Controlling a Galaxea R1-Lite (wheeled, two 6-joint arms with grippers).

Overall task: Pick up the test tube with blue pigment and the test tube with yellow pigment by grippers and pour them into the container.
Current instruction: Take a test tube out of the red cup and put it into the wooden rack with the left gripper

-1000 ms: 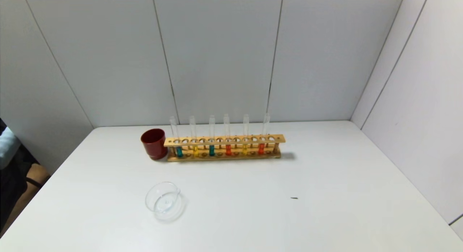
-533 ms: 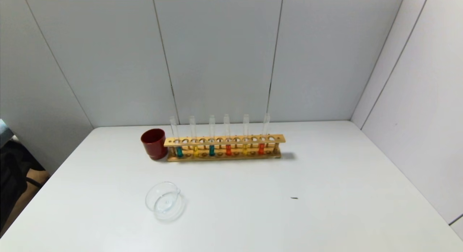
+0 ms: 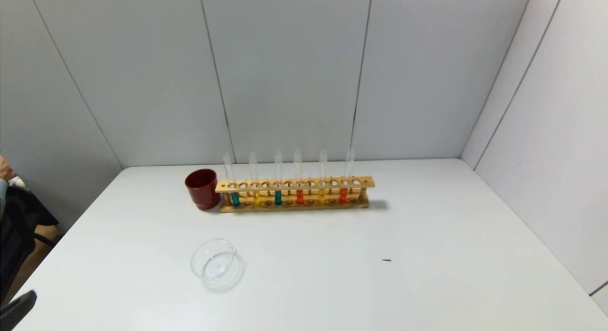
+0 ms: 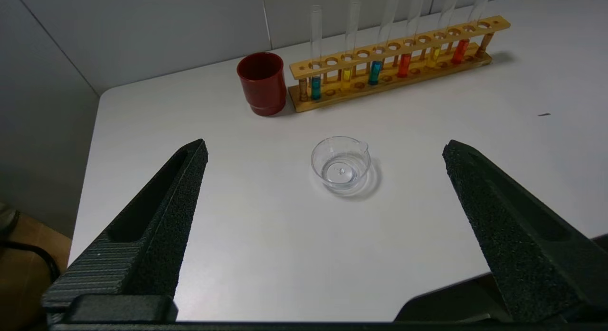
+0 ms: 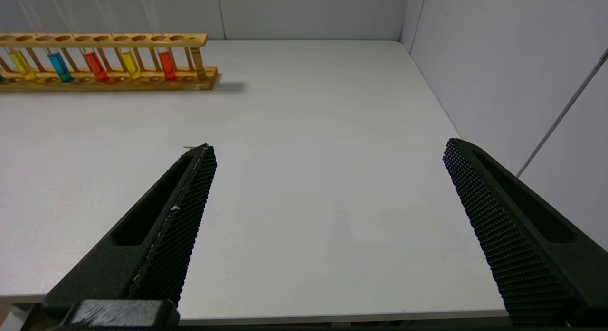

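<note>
Beside the long wooden rack (image 3: 294, 194), start of the pick stage: left gripper (image 4: 323, 188) and right gripper (image 5: 327, 193) both wide and empty (near the table's front edge), blue-pigment test tube (image 3: 278, 179) and yellow-pigment test tube (image 3: 253, 179) upright in it, clear glass dish (image 3: 214, 263) in front, reach next.

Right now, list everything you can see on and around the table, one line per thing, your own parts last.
Rack: one, wooden, at the back of the table, middle.
Blue tubes: two, teal liquid, first and third of the filled slots from the left end of the rack.
Yellow tubes: two, pale yellow liquid, second and fifth.
Red tubes: two, red-orange liquid, fourth and sixth.
Cup: one, dark red, against the rack's left end.
Dish: one, clear glass, nearer the front, left of centre.
Table: one, white.
Left tool: black, open, near the table's front left edge.
Right tool: black, open, near the front right edge.
</note>
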